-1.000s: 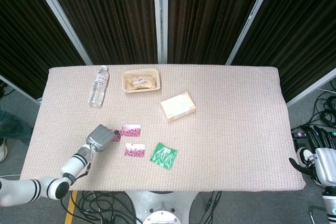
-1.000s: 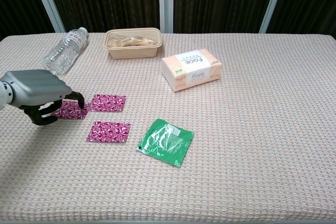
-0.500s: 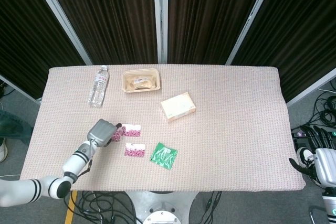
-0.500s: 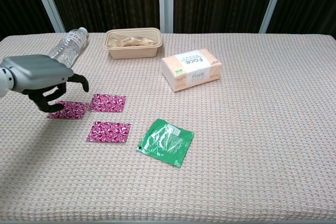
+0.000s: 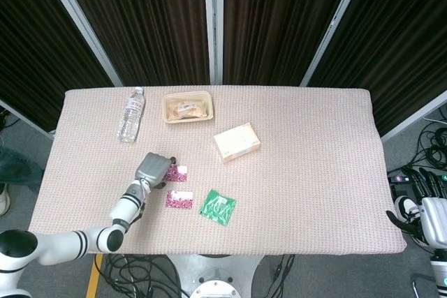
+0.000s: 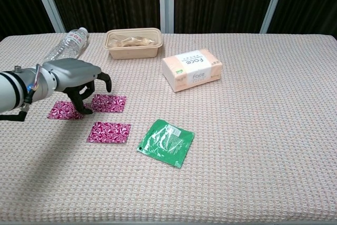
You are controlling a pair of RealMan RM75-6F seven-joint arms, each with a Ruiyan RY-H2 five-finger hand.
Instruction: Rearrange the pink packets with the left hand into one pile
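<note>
Three pink packets lie flat and apart on the table: a left one (image 6: pixel 62 110), an upper one (image 6: pixel 109 103) and a lower one (image 6: pixel 109 131). My left hand (image 6: pixel 79 77) hovers over the gap between the left and upper packets, fingers spread and pointing down, holding nothing. One fingertip (image 6: pixel 86 110) reaches the cloth beside the upper packet. In the head view the left hand (image 5: pixel 155 167) covers part of the upper packet (image 5: pixel 179 171), and the lower packet (image 5: pixel 179 199) lies free. My right hand (image 5: pixel 426 209) rests off the table's right edge, empty.
A green packet (image 6: pixel 166 142) lies right of the lower pink one. A tissue box (image 6: pixel 192 69) sits mid-table. A beige tray (image 6: pixel 132 52) with food and a lying water bottle (image 6: pixel 66 50) are at the back left.
The left hand released the left packet and moved right. It now hangs between the left and upper packets with its fingers spread. The right hand stayed still.
</note>
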